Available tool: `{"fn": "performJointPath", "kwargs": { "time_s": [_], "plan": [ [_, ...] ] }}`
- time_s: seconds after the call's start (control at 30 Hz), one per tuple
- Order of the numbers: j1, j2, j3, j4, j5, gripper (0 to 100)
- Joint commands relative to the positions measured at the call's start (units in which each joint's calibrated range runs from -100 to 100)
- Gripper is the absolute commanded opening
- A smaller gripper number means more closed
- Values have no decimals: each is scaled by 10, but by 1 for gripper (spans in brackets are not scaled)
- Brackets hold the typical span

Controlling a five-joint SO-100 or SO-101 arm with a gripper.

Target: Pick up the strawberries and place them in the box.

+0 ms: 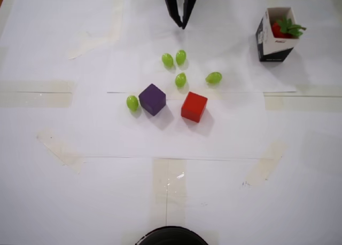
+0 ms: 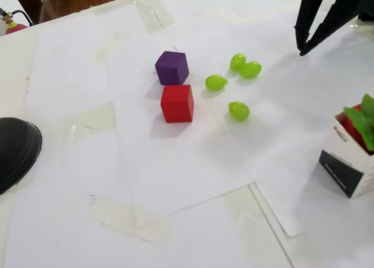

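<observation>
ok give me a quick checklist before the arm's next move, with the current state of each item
1. Strawberries in the box: ok, red fruit with green tops shows inside it; how many, cannot tell.
2. Strawberries left on the table: ok, none seen in either view.
3. Hand empty: ok, nothing between its fingers in the fixed view.
4. Box upright: ok, standing, opening up.
5. Hand clear of the grapes: ok, apart from them.
6. Cubes undisturbed: ok, purple cube and red cube sit apart from the hand.

Red strawberries (image 1: pixel 280 29) inside upright black box (image 1: pixel 273 45).
</observation>
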Motion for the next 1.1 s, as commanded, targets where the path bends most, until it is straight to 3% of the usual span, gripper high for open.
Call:
{"fn": "performJointPath", "kwargs": {
  "time_s": [0.0,0.33,1.07],
  "plan": [
    [8,-7,0,17,10,0],
    [10,-7,0,89,-11,0],
    [10,-7,0,84,2,0]
  ]
}}
